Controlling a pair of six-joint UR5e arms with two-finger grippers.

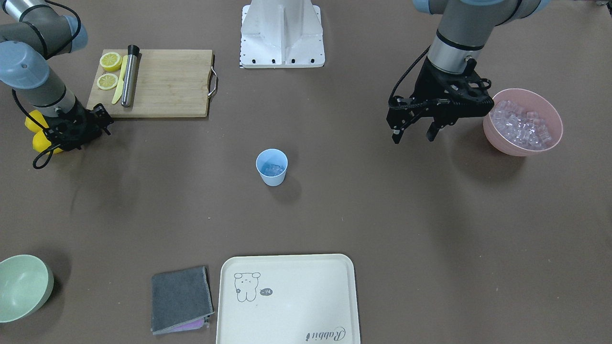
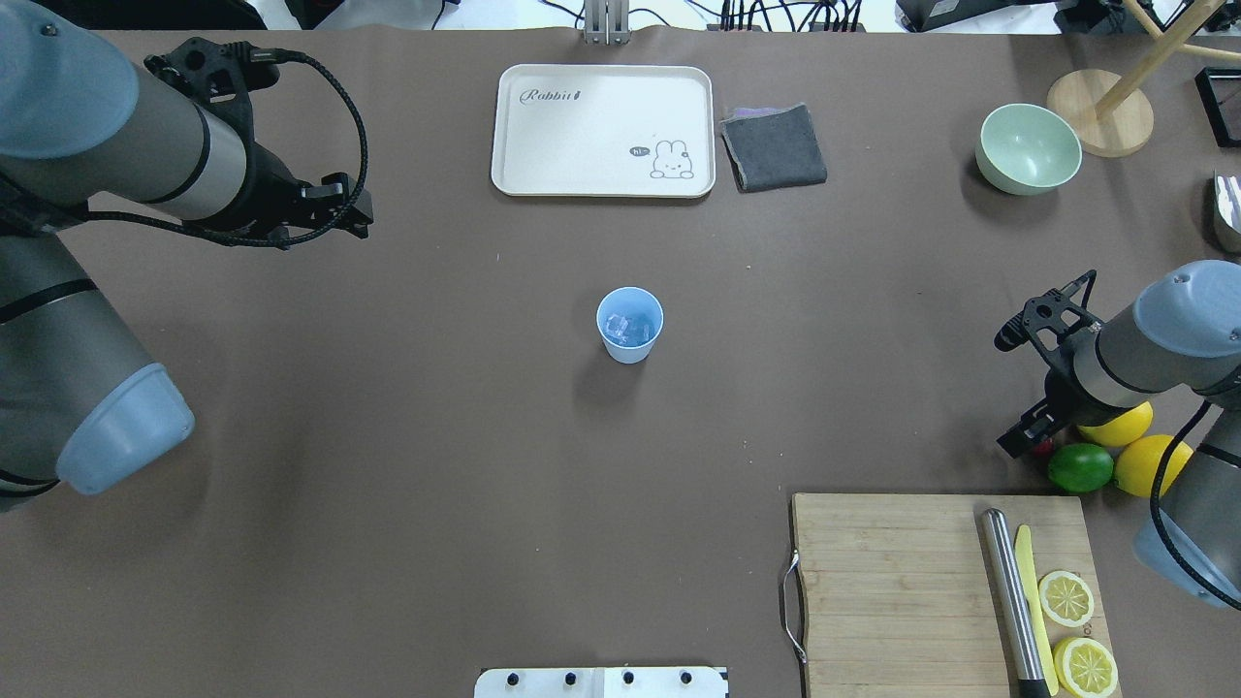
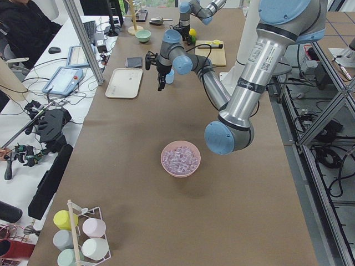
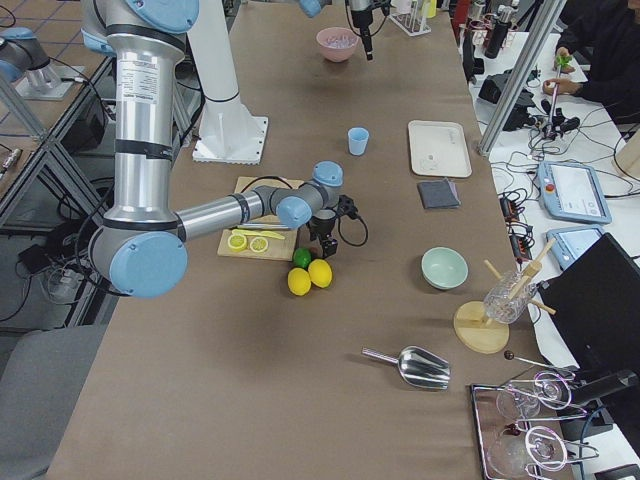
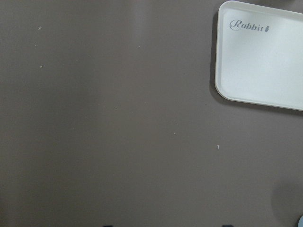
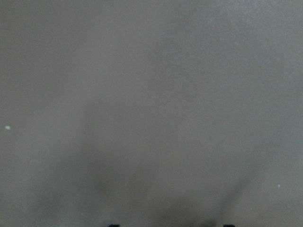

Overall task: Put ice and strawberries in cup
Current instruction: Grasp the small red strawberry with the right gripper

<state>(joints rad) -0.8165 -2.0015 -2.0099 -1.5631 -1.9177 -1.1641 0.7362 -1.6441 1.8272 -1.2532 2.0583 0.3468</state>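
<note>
Facing the robot: the cup (image 1: 273, 179) stands mid-bench (image 1: 382, 215), ice (image 1: 273, 168) inside. The left pincer (image 1: 414, 138) hangs open and empty beside a pink bowl (image 1: 502, 143).

Overhead: the strawberry (image 2: 1042, 448) lies beside the right pincer (image 2: 1018, 441).

Right wrist: its fingertips are spread over bare bench.

The left arm (image 1: 456, 28) and right arm (image 1: 45, 91) are silver-grey tubes with pale blue joint caps and black rings. A black cable (image 2: 363, 145) runs along each wrist. The left gripper (image 1: 414, 137) is a black openwork frame with two slim fingers (image 1: 431, 130). The white base (image 1: 282, 33) has a row of dark screws (image 1: 273, 61).
</note>
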